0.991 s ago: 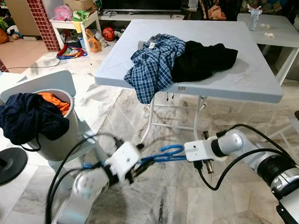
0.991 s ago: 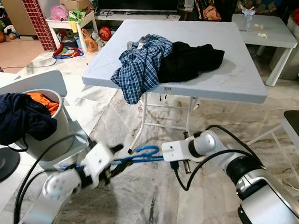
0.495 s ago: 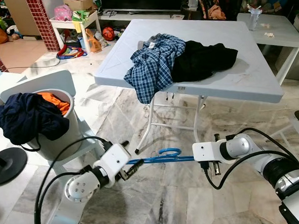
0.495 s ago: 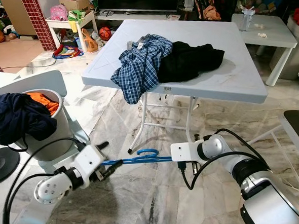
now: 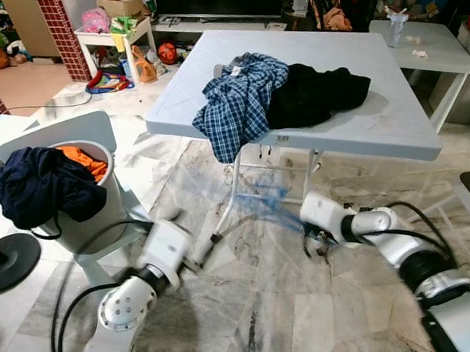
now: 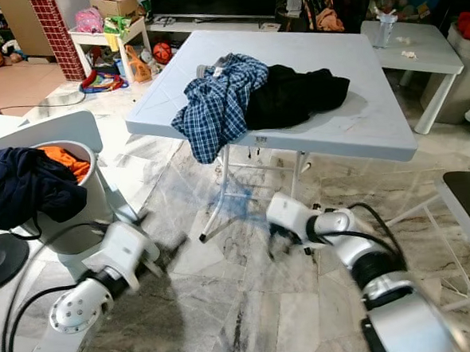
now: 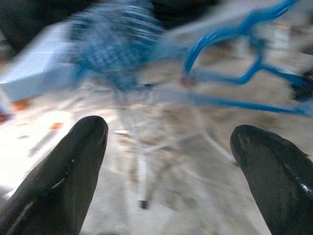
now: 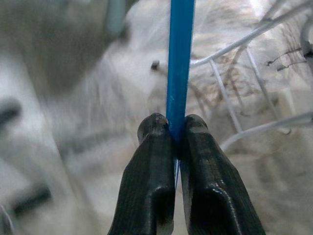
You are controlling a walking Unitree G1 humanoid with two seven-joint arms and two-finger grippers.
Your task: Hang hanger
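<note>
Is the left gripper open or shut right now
Open. In the left wrist view its two black fingers stand far apart with bare floor between them, and the blue hanger lies beyond them, ungripped.

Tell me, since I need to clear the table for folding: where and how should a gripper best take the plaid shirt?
Probably by the part of the plaid shirt that hangs over the table's near edge, coming from the front, below the tabletop. That loose hanging fold is free of the black garment beside it, so one pinch should lift the shirt alone.
</note>
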